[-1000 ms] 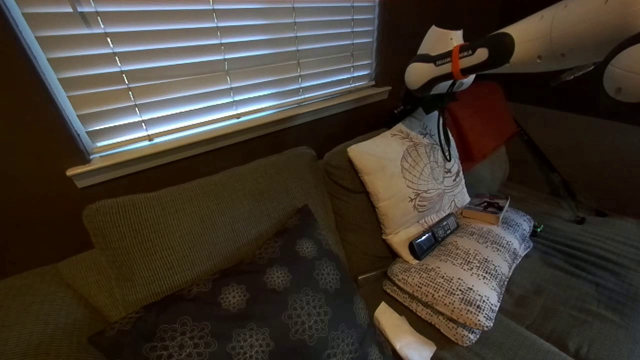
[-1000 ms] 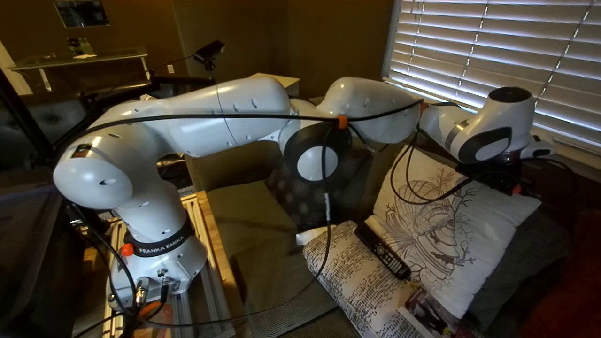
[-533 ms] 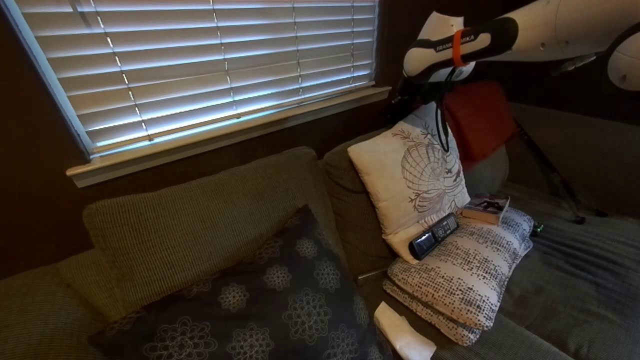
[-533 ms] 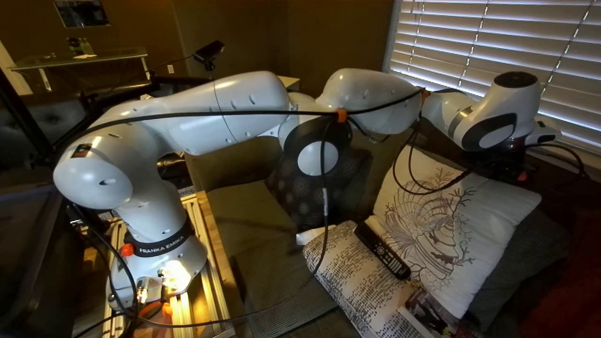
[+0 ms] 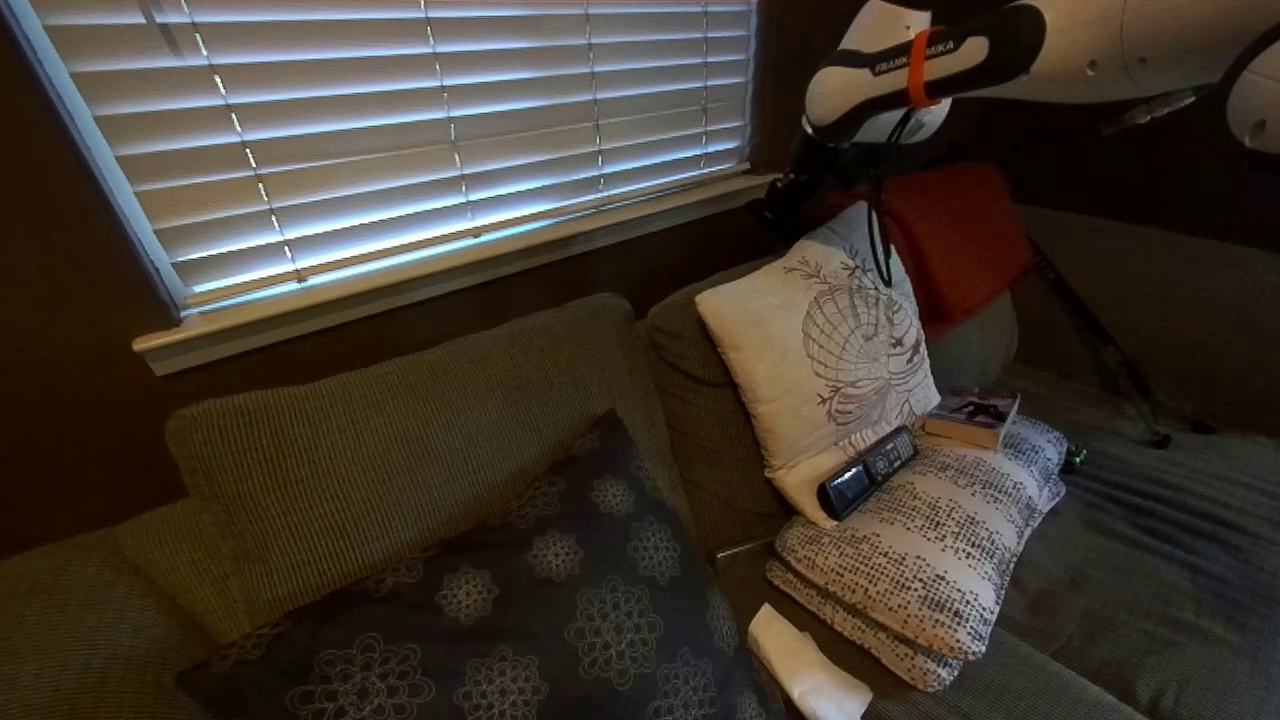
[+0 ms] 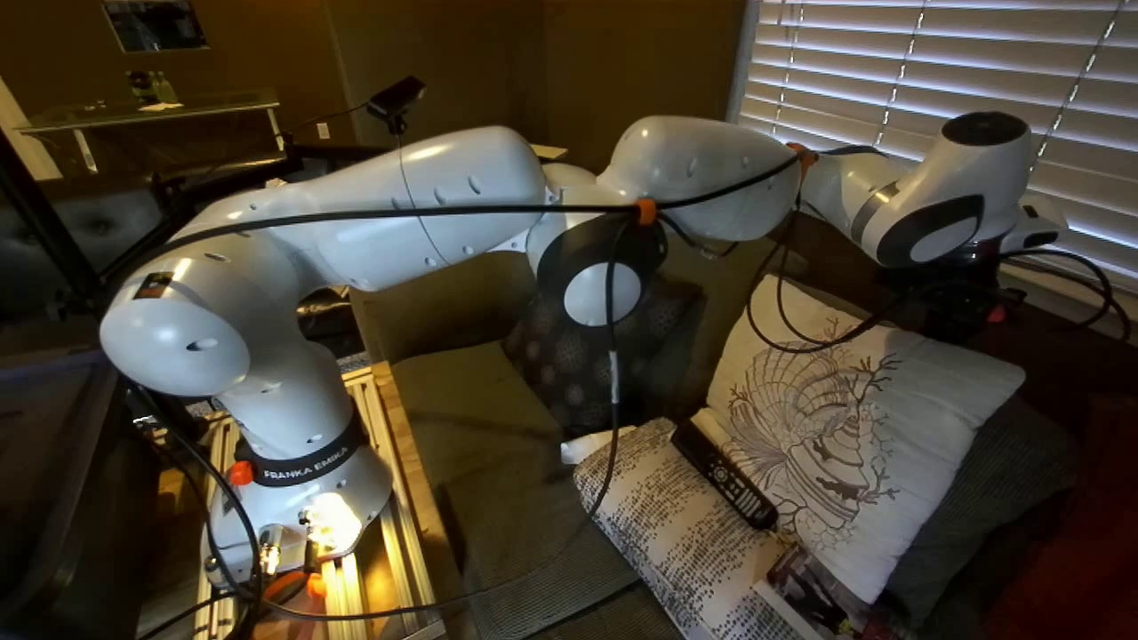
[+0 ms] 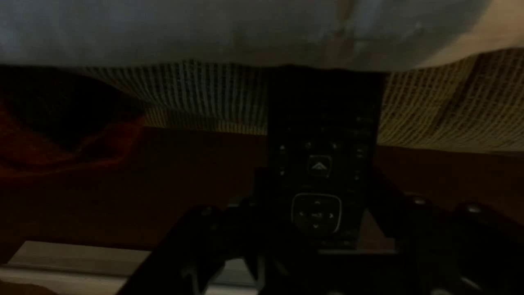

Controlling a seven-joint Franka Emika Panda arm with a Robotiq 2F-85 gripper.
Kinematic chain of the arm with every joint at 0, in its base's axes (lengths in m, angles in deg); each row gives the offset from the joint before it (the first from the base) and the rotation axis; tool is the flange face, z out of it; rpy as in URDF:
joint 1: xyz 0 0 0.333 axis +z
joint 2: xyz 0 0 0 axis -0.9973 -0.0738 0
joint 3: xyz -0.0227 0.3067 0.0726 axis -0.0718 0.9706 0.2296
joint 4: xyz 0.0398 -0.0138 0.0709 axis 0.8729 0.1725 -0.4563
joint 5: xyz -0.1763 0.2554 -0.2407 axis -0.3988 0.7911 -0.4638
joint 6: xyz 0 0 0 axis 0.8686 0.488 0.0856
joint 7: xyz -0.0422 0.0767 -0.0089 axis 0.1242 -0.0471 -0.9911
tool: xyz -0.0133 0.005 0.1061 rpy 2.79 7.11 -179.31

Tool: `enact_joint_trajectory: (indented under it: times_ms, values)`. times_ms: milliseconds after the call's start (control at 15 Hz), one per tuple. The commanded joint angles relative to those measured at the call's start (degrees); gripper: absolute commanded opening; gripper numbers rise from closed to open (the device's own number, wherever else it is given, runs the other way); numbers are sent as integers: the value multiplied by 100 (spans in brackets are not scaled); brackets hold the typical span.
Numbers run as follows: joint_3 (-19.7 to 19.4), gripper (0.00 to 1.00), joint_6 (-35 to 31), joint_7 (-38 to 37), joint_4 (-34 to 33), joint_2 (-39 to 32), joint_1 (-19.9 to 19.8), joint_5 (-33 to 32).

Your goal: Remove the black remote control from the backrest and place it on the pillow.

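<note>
Black remote control [image 7: 321,164] shows faint pale arrow markings.

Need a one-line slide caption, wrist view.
Gripper closed on the black remote control; backrest and pale pillow in upper frame, windowsill at bottom.

Near the cream shell-print pillow [image 5: 835,355], I have black fingers [image 7: 385,207] and a pale-marked black remote [image 7: 321,176]; behind it, ribbed olive backrest [image 5: 702,390]; before it, dark-dotted white cushion [image 5: 915,555].
</note>
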Motion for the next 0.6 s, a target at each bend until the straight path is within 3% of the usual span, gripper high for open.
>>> enact_joint_trajectory:
  times_ms: [0, 533]
  values:
    - [258, 34, 64, 262, -16, 181, -88, 146]
    - [477, 34, 215, 161, 140, 636, -147, 126]
